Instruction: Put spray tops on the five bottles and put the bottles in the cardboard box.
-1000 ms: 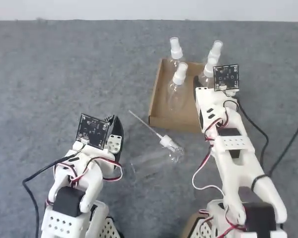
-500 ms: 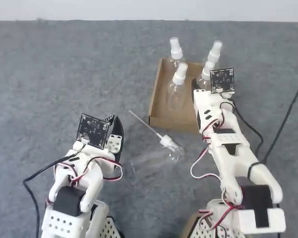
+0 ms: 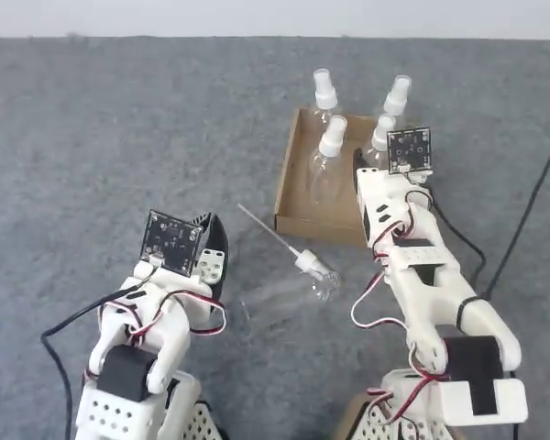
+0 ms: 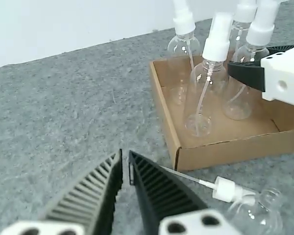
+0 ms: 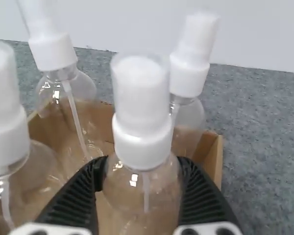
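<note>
While four capped bottles (image 3: pixel 327 156) stand in the cardboard box (image 3: pixel 289 197) | fifth bottle (image 3: pixel 321 286) lies on table (image 3: pixel 119 119), lower centre | right gripper (image 5: pixel 141 171) clasps one boxed bottle | left gripper (image 4: pixel 125 156) nearly closed, empty

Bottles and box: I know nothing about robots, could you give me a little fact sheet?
Cardboard box: four capped bottles standing inside
Right tool: shut on one boxed bottle
Fifth bottle: lying on the table outside the box, uncapped
Spray top: loose, beside that bottle's mouth
Left tool: shut, empty, near the fifth bottle
</note>
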`<state>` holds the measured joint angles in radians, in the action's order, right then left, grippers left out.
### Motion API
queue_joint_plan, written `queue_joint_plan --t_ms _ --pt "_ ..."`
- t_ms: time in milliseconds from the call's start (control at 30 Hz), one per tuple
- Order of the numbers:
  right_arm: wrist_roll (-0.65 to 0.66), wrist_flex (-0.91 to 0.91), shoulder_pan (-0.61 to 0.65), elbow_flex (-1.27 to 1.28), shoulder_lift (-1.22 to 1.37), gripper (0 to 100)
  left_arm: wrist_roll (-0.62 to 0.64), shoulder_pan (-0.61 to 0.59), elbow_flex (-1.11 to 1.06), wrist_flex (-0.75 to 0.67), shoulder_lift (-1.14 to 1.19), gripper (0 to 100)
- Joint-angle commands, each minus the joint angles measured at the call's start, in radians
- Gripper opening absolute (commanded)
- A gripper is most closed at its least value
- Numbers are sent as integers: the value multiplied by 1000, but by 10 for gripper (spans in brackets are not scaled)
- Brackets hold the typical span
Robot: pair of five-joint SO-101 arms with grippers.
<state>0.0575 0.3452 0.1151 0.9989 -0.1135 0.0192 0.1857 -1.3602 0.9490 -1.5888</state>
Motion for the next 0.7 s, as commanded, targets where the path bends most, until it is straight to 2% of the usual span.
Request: queue_joint_plan --t_ms 0,267,500,667 --pt "14 27 -12 -21 -10 7 -2 -6 10 -21 -15 11" --pt "15 21 -12 -21 -10 9 -2 -6 10 -21 -15 11" --pt "15 18 -10 -18 -10 161 -2 -6 10 -21 -15 11" --pt "15 18 -5 -18 -15 180 -2 -6 10 -21 -15 11"
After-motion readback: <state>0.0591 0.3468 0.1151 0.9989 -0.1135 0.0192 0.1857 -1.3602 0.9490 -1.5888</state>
